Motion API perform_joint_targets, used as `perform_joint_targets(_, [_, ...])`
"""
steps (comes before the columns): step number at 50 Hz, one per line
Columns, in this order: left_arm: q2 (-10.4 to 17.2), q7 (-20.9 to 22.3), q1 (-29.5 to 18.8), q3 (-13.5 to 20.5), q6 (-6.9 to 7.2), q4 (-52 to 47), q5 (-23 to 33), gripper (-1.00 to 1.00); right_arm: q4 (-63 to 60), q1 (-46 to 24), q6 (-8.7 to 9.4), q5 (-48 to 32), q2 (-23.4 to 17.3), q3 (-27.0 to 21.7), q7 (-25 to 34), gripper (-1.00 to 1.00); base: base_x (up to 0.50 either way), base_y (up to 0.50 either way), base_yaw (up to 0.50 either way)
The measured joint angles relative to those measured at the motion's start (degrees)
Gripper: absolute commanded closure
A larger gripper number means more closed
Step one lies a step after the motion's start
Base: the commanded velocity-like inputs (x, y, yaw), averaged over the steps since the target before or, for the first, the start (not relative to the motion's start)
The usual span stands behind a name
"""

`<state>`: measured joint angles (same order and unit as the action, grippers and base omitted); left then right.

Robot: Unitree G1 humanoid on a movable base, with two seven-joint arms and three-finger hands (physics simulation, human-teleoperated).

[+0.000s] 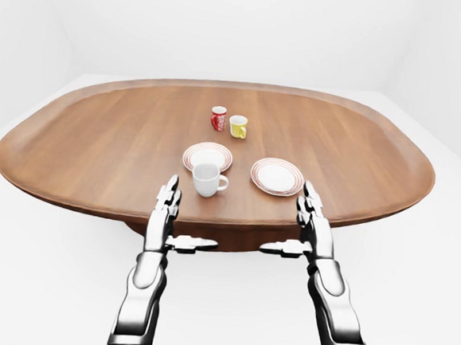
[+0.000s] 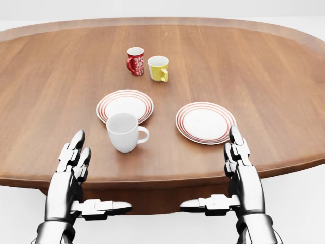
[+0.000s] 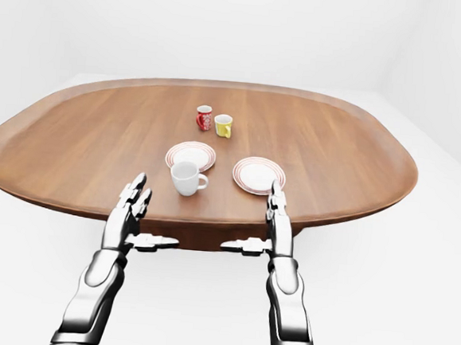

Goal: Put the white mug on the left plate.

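Glossy white ceramic mug [image 2: 123, 131] ungrasped at head-view centre, just below red-ringed left plate [image 2: 125, 104]; both hands [image 2: 75, 168] [image 2: 239, 163] splayed, empty; placement pending.

A bare simulated room is shown, not a furnished home. Plain white walls [image 1: 226, 28] and a white floor [image 1: 30, 285] are seen around a single oval wooden table [image 1: 97, 146]. A dining setting is suggested only by the crockery: two red-rimmed plates [image 2: 205, 122], a white mug [image 2: 123, 132], a red mug [image 2: 135, 61] and a yellow mug [image 2: 158, 68].
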<state>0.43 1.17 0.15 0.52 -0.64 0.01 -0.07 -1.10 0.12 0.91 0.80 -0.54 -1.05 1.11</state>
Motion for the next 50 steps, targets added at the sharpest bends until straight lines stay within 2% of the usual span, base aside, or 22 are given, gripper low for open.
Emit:
perform_joint_targets(6, [0.23,0.99,0.25,0.17,-0.98,0.17,0.40,-0.89,-1.16,0.18,1.01,0.52,-0.41,-0.80,0.97,-1.00,0.00,0.00,0.00])
perform_joint_targets(13, [0.35,1.65,0.51,0.33,-1.07,-0.57,0.64,-0.89,-3.17,0.44,2.52,0.89,-0.72,-1.43,1.76,-1.00,0.00,0.00,0.00])
perform_joint_targets(15, [0.41,1.73,0.66,0.51,0.33,-3.33,0.47,-0.89,-6.12,0.54,4.09,1.61,-0.84,-1.75,2.09,-1.00,0.00,0.00,0.00])
perform_joint_targets(17, [0.51,1.70,0.40,1.00,3.00,-7.86,-0.18,-0.89,-10.36,0.32,4.09,2.85,-0.98,-2.32,2.31,-1.00,0.00,0.00,0.00])
perform_joint_targets(18, [0.60,1.56,0.02,1.48,4.91,-10.80,-0.84,-0.88,-12.91,0.06,4.09,3.71,-1.10,-2.82,2.28,-1.00,0.00,0.00,0.00])
perform_joint_targets(19, [0.73,1.35,-0.41,2.01,5.64,-13.65,-1.50,-0.89,-15.52,-0.29,4.09,4.58,-1.26,-3.38,2.18,-1.00,0.00,0.00,0.00])
perform_joint_targets(25, [1.43,-0.20,-2.64,4.74,5.64,-27.78,-5.37,-0.89,-27.95,-2.01,4.09,8.84,-2.20,-6.19,1.71,-1.00,0.00,0.00,0.00])
perform_joint_targets(31, [1.93,-1.38,-3.64,6.05,5.64,-35.29,-7.90,-0.89,-34.48,-2.54,4.09,10.89,-2.64,-7.32,1.63,-1.00,0.00,0.00,0.00])
perform_joint_targets(35, [2.11,-1.79,-3.96,6.45,5.64,-38.01,-8.91,-0.89,-36.98,-2.63,4.09,11.45,-2.83,-7.64,1.76,-1.00,0.00,0.14,0.00])
perform_joint_targets(50, [2.57,-2.09,-4.53,7.12,5.64,-42.06,-10.51,-0.89,-40.75,-2.70,4.09,11.96,-2.93,-7.82,2.49,-1.00,0.00,0.50,0.00])
